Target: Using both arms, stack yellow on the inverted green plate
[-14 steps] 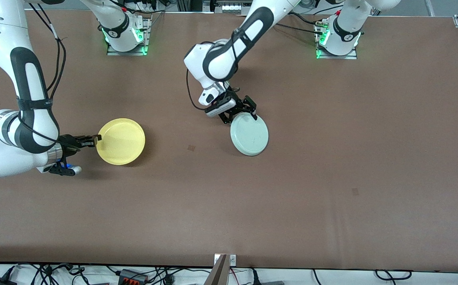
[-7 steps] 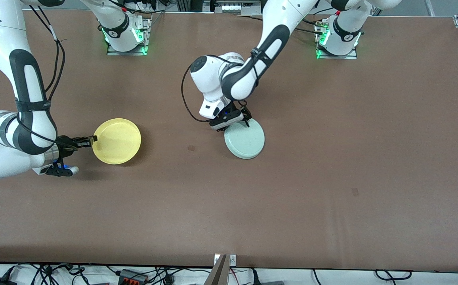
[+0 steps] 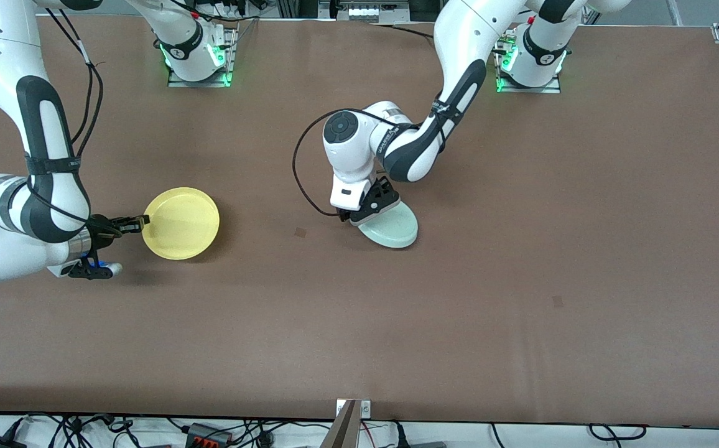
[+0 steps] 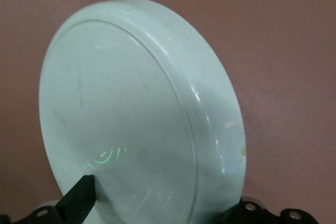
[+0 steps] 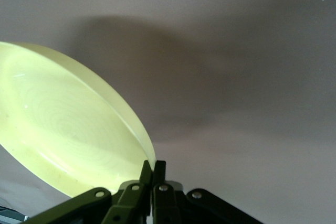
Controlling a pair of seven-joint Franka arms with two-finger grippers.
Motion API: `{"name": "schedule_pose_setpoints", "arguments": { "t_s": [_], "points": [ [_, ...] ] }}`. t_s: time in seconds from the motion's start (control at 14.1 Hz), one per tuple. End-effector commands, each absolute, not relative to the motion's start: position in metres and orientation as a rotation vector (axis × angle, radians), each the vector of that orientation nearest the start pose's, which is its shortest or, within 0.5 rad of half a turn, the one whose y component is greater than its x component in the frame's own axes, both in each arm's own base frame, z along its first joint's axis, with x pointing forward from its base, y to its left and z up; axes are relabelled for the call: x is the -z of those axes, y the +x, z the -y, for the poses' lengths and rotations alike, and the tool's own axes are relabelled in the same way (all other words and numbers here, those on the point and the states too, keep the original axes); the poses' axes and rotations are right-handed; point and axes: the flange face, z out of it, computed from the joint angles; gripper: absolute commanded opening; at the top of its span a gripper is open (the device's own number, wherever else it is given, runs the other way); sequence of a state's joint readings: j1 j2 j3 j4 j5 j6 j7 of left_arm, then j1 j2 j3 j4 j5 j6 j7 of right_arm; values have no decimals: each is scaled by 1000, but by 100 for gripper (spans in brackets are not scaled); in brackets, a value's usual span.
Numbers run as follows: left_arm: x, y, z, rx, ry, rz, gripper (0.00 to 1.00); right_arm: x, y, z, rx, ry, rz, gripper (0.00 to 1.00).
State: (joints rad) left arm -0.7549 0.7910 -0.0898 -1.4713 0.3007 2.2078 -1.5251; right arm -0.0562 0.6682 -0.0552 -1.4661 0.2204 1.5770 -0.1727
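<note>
The yellow plate (image 3: 180, 223) is held level by its rim, hollow side up, a little above the table toward the right arm's end. My right gripper (image 3: 142, 221) is shut on that rim; in the right wrist view the fingertips (image 5: 159, 167) pinch the yellow plate's (image 5: 63, 124) edge, with its shadow on the table below. The green plate (image 3: 394, 229) is tilted at the table's middle, its flat underside (image 4: 131, 119) facing the left wrist camera. My left gripper (image 3: 373, 208) is open at the green plate's rim (image 4: 157, 216).
The brown table (image 3: 521, 280) carries two small dark marks (image 3: 300, 232) (image 3: 557, 301). The arm bases (image 3: 198, 59) (image 3: 530, 62) stand along the edge farthest from the front camera. Cables lie past the edge nearest it.
My left arm has swung and turned the green plate, which now stands steeper and slightly nearer the front camera. My right gripper has drawn the yellow plate a little toward the right arm's end.
</note>
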Motion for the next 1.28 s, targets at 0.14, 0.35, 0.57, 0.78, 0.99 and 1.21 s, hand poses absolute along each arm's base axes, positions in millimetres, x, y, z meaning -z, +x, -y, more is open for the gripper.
{"name": "schedule_pose_setpoints", "arguments": {
  "t_s": [0.14,0.35,0.57,0.78,0.99,1.21],
  "points": [
    [-179,474,510,174,-2959,728,100,-259,650,40,-760,-2796,41,0],
    [-184,473,512,175,-2969,727,100,-260,650,39,-757,-2799,44,0],
    [-203,475,519,200,-3000,720,100,-262,651,39,-750,-2801,45,0],
    [-219,480,518,299,-3020,388,100,-266,654,39,-737,-2807,48,0],
    [-208,478,513,292,-2987,-23,100,-266,655,32,-740,-2810,56,0],
    [-206,475,512,246,-2937,-332,100,-266,655,33,-737,-2810,60,0]
  ]
}}
